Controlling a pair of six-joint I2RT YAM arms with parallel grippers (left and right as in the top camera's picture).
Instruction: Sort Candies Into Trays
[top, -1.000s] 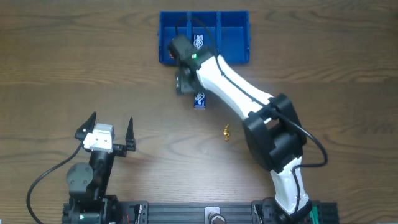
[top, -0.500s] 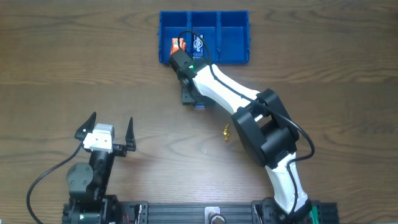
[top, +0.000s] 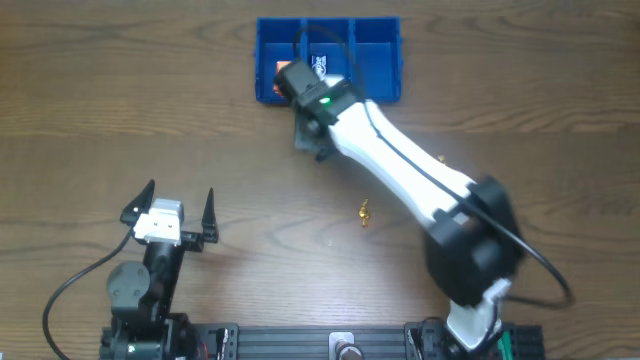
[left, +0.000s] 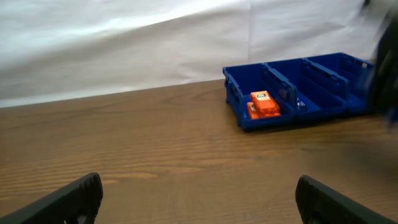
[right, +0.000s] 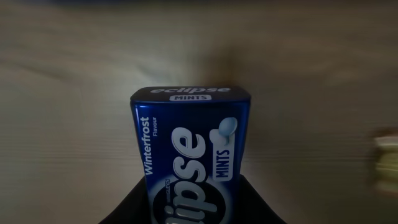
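Note:
A blue three-compartment tray (top: 392, 95) stands at the far middle of the table. Its left compartment holds orange candies (top: 283, 72) (left: 263, 104), and a blue candy (top: 320, 65) lies in the middle one. My right gripper (top: 309, 137) hovers just in front of the tray, shut on a blue mint tin (right: 191, 155) that lies flat between its fingers. A small gold candy (top: 364, 212) lies on the wood nearer the middle. My left gripper (top: 180, 196) (left: 199, 183) stays raised at the near left, open and holding nothing.
The tray (left: 292, 115) sits on a wooden table. The right arm's white link (top: 400, 165) crosses the middle of the table diagonally. Bare wood stretches across the left half and the far right.
The blue tin lay on the table below the tray; my right gripper dropped onto it, shut on it and has carried it up toward the tray. The left arm has not moved.

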